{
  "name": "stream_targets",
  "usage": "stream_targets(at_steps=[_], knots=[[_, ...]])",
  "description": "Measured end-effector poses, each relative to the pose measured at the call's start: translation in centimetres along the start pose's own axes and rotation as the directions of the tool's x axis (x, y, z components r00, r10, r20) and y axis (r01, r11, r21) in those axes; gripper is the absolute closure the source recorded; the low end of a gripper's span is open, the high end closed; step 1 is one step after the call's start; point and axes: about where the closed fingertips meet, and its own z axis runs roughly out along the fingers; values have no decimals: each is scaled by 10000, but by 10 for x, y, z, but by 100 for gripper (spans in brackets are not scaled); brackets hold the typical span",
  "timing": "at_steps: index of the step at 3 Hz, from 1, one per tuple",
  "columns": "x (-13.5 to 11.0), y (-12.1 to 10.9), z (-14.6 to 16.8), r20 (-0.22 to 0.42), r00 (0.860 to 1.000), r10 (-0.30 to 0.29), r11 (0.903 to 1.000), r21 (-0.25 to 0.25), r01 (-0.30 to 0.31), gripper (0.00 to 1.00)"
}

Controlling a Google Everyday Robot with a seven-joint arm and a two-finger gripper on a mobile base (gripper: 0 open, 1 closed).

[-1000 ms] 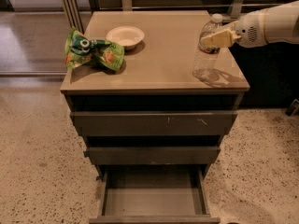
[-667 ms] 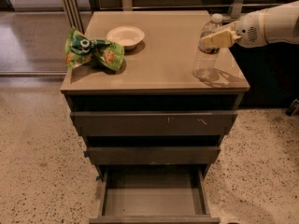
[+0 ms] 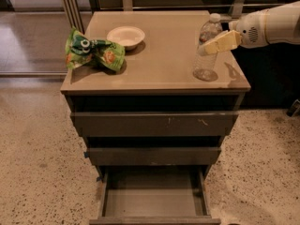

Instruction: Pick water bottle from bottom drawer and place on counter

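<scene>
The water bottle (image 3: 206, 55), clear and ribbed with a white cap, stands upright on the counter (image 3: 164, 55) near its right edge. My gripper (image 3: 216, 42) reaches in from the right and is open at the bottle's upper half. One cream finger (image 3: 220, 42) lies across the bottle's front; the other finger is hidden behind it. The bottom drawer (image 3: 152, 196) is pulled out and holds nothing.
A white bowl (image 3: 125, 35) and a green snack bag (image 3: 93, 53) lie on the left half of the counter. The two upper drawers (image 3: 152, 123) are shut. Speckled floor surrounds the cabinet. A dark unit stands to the right, behind my arm.
</scene>
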Motion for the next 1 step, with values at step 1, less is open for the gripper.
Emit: stream_targets(at_steps=[1], knots=[[0,0,0,0,10000,0,10000,-1,0,0]])
